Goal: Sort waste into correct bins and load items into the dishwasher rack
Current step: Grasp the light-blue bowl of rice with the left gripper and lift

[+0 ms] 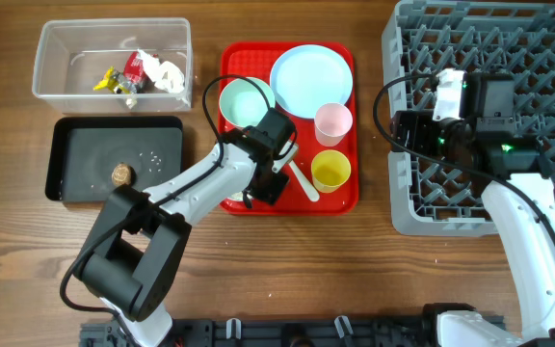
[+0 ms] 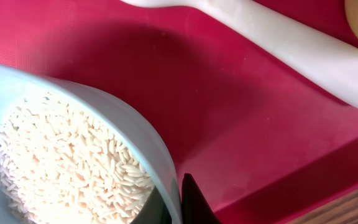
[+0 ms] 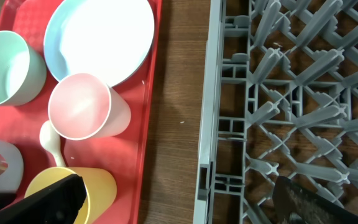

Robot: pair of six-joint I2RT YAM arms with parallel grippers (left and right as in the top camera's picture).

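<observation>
Reaching from the near edge of the table, the left arm bends at the elbow and puts the left gripper point(image 1: 266, 185) low over the front part of the red tray point(image 1: 234, 58). The right arm stands up from the near right side, and the right gripper point(image 1: 400, 135) hangs over the left edge of the dishwasher rack point(image 1: 547, 58).

From overhead, the left wrist covers what is under it. The left wrist view shows it: a pale blue bowl point(image 2: 135, 137) with rice point(image 2: 61, 162) sits on the tray, and one dark fingertip point(image 2: 191, 202) is against the outer wall at the rim. The second finger is inside the bowl, so the jaws are clamped on its rim. A white spoon point(image 2: 303, 43) lies just behind it.

In the right wrist view the two fingers are spread wide apart with nothing between them, one over the yellow cup point(image 3: 95, 183) and one over the rack grid. It also shows the pink cup point(image 3: 82, 106) just beside the plate point(image 3: 98, 37) and the mint cup point(image 3: 5, 68).
</observation>
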